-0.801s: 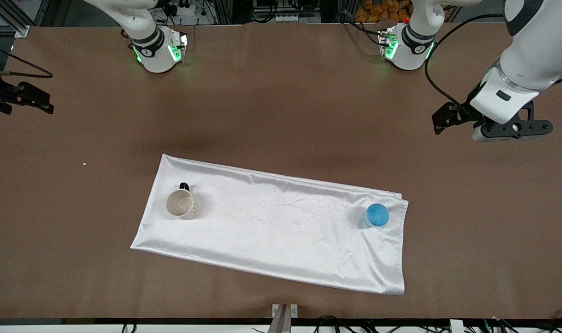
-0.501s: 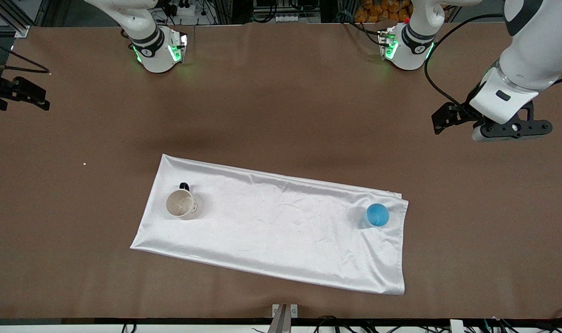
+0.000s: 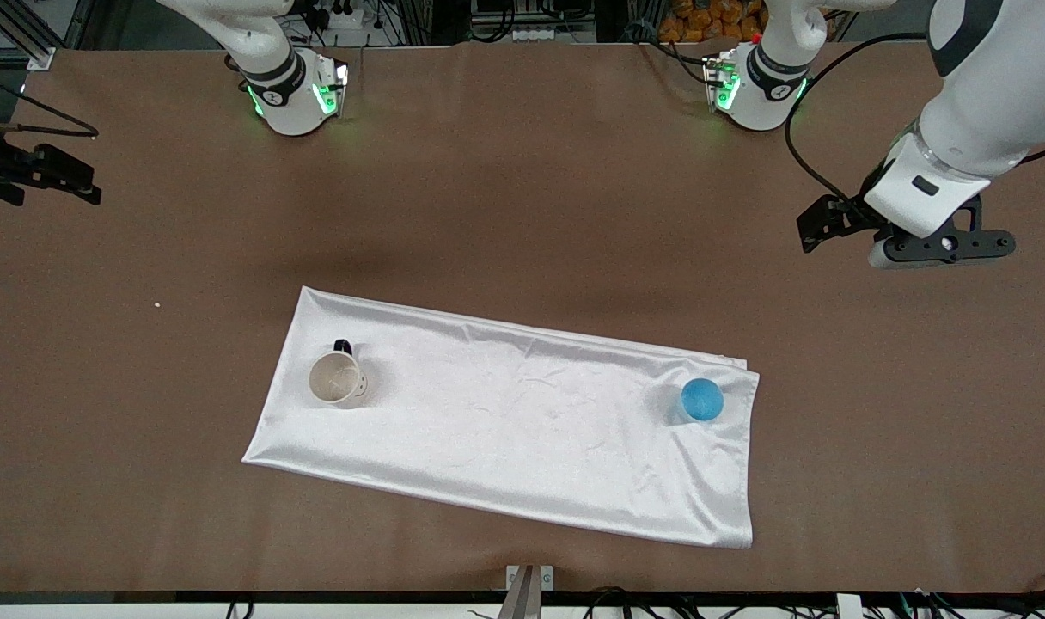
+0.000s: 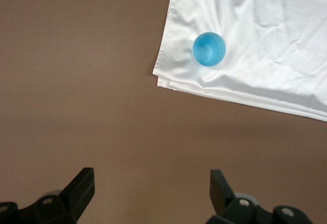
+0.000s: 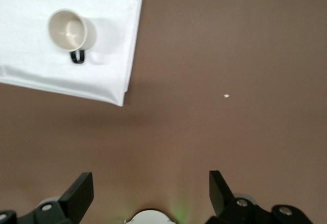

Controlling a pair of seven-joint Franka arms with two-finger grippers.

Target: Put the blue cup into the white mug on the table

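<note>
The blue cup (image 3: 702,400) stands upright on a white cloth (image 3: 522,421), near the cloth's corner at the left arm's end of the table (image 3: 522,172). The white mug (image 3: 338,379) stands upright on the same cloth toward the right arm's end, its dark handle pointing toward the robots' bases. My left gripper (image 3: 939,245) hangs open over bare table, well apart from the blue cup (image 4: 209,49). Its jaws (image 4: 150,180) are wide apart with nothing between them. My right gripper (image 3: 39,174) hovers open at the table's edge, far from the mug (image 5: 68,29), and is empty (image 5: 150,180).
The cloth (image 4: 265,55) lies wrinkled and slanted across the middle of the brown table. A tiny white crumb (image 3: 157,304) lies on the table between the right gripper and the cloth (image 5: 76,76). Both arm bases stand along the table's edge farthest from the front camera.
The left gripper has shifted slightly toward the middle of the table. The right gripper has wavered a little at the table's edge. Cup, mug and cloth have not moved.
</note>
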